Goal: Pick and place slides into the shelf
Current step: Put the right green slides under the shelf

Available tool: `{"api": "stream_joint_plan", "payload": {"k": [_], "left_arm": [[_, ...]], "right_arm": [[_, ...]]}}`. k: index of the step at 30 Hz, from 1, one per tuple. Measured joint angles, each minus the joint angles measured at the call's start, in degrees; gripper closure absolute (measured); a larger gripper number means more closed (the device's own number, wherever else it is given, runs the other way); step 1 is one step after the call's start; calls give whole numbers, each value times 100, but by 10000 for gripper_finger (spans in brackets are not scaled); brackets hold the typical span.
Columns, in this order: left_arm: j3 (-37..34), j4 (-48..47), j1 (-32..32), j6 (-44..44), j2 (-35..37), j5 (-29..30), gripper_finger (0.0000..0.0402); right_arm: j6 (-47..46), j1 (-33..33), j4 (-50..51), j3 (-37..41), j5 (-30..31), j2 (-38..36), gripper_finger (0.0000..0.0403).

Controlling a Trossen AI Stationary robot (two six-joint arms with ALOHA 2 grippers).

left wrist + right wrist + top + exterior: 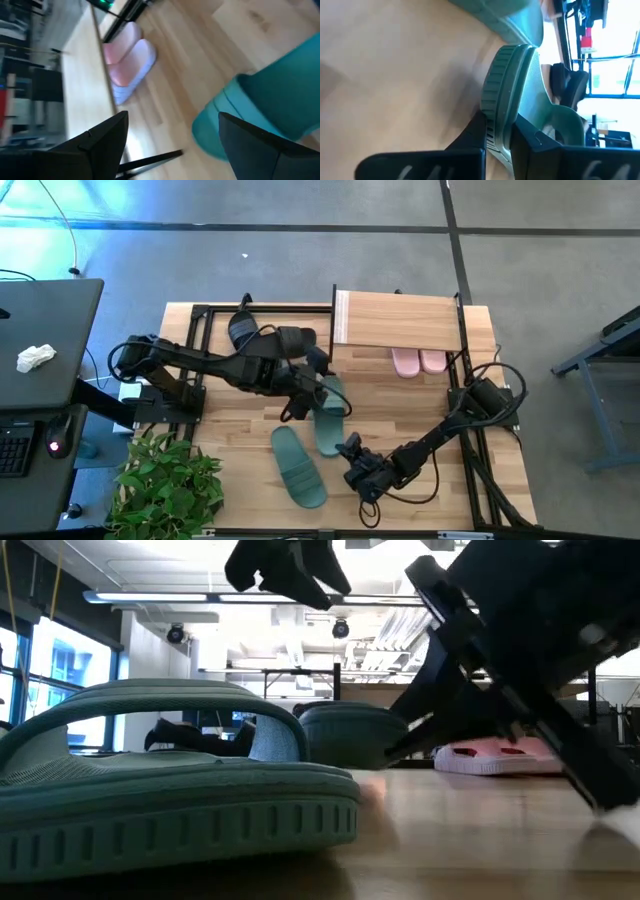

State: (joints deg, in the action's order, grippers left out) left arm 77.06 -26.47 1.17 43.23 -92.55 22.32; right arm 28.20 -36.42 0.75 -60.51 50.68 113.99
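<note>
Two pale pink slides (418,361) sit side by side under the front edge of the shelf (400,320); judged as the only pair placed so far. Its plank top is bare.

Left on the table (500,470): two dark teal-green slides and one black slide (243,328) near the far left corner, beside the left arm. A second black one lies beside it, partly under the arm.

Teal slide A (299,466) lies flat near the table's front edge. Right gripper (358,467) is down at table level on its right side. Right wrist view: the two dark fingers (470,137) are pinched on slide B's ribbed sole rim (502,92), sole edge between them. Clenched, grasping teal slide B. Its gripped end is already lifted, as far as the low view shows.

Teal slide B (330,420) is mid-table, toe toward the shelf. Left gripper (312,383) hangs well above its shelf-side end, fingers spread wide, holding nothing. In the left wrist view the slide's rounded end (260,112) shows between the fingertips (107,132), pink pair beyond.

Progress estimate: roughly a third done; four slides to go, one in hand now.

Writing, brands, labels: none readable on slides, shelf or arms. A red tag shows far off in the right wrist view, too small to read.
</note>
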Motion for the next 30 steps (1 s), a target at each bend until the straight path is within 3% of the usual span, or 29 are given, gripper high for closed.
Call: {"api": "stream_joint_plan", "payload": {"k": [8,15,18,25,30], "left_arm": [[0,41,546,316,7,936,112],[7,259,806,355,-166,738,112],[4,308,914,517,-393,586,112],[2,360,1229,749,-991,1201,112],[0,440,1279,596,-1193,1221,112]], "right_arm": [[-1207,172,1688,-3,247,-1052,388],[-1407,202,2219,-16,159,-1897,389],[-1427,207,2267,-17,82,-2051,389],[-1801,231,2526,-20,-173,-2091,396],[-2202,231,2899,-20,-349,-2091,396]]}}
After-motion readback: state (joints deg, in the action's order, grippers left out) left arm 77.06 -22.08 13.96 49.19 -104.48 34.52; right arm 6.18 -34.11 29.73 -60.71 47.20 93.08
